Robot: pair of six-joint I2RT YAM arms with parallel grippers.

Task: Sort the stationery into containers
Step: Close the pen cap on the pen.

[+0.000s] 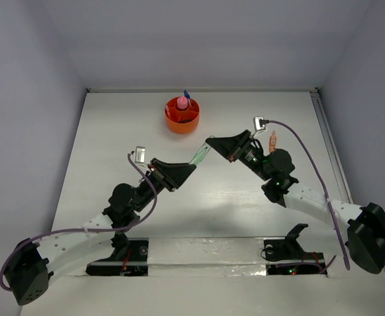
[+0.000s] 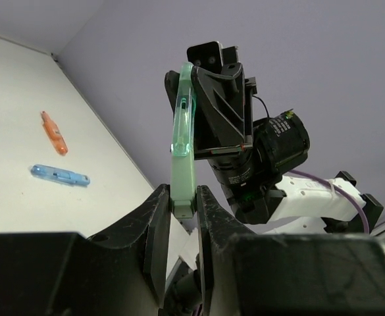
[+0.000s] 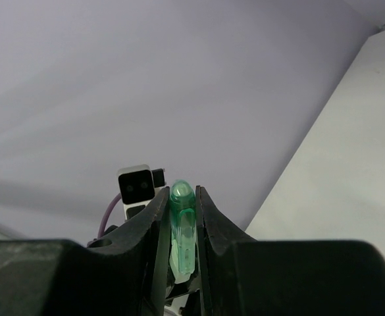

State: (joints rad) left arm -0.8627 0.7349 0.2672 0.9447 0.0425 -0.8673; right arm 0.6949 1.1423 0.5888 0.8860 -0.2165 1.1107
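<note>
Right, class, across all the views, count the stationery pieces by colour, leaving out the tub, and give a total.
Green: 1, the green pen, lifted off the table
Orange: 1, the orange piece, on the table
Blue: 2, the blue piece on the table, the blue tube in the orange tub
Pink: 2, the round pink piece and the slim pink piece, in the tub
Total: 6
</note>
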